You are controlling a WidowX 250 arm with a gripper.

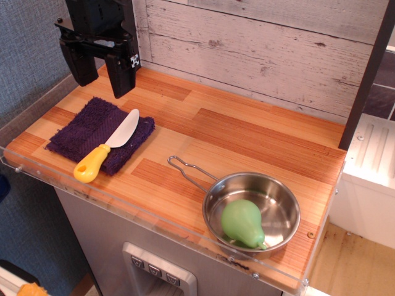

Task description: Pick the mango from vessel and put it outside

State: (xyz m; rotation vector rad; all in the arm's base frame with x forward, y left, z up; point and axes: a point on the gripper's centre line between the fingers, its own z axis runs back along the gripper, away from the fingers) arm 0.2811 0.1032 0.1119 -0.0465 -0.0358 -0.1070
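The light green, pear-shaped mango (242,223) lies inside the shiny steel vessel (279,194) at the front right of the wooden counter, its narrow tip pointing to the front right. The vessel's thin wire handle (187,170) points to the back left. My black gripper (102,68) hangs open and empty above the back left corner of the counter, far from the vessel, with its two fingers pointing down.
A purple cloth (92,132) lies at the left with a yellow-handled knife (108,148) on it. A whitewashed plank wall (247,43) stands behind. A clear plastic rim (154,225) runs along the counter's front edge. A dark post (369,74) rises at the right.
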